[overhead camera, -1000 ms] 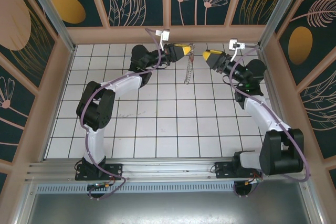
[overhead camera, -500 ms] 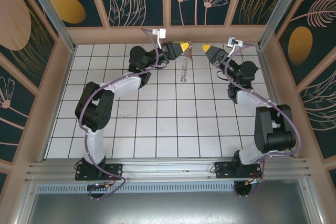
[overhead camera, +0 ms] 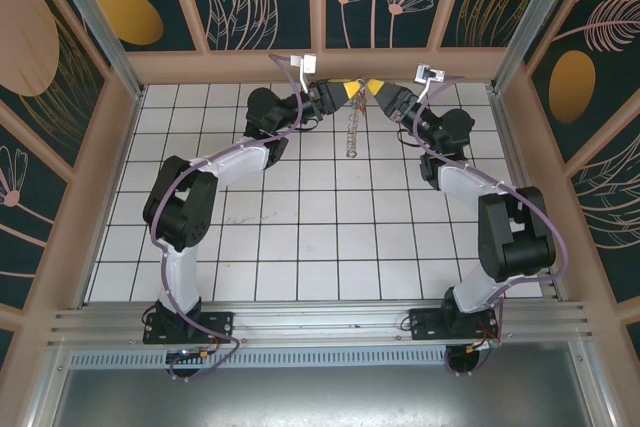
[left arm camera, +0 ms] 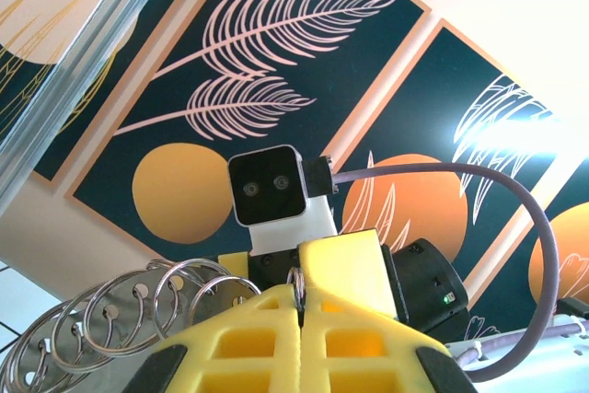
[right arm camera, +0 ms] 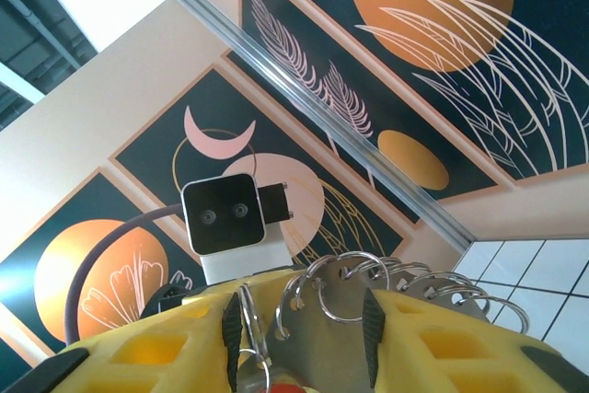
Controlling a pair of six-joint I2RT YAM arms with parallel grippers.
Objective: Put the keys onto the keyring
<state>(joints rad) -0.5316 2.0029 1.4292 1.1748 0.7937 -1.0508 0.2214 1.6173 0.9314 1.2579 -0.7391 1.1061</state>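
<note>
While the left gripper presses its yellow fingers together on one thin wire loop of the keyring, we see the other silvery loops fanning out to the left of those fingers. Facing it, the right gripper has its fingers apart, and a bunch of the loops sits in the gap. Low in that gap we see the red head of the key, just beside a single loop near one dark pad. We cannot tell whether anything pinches the key. From above, both grippers meet tip to tip at the far middle of the white tiled table, with the keyring hanging below them in a bunched strand.
</note>
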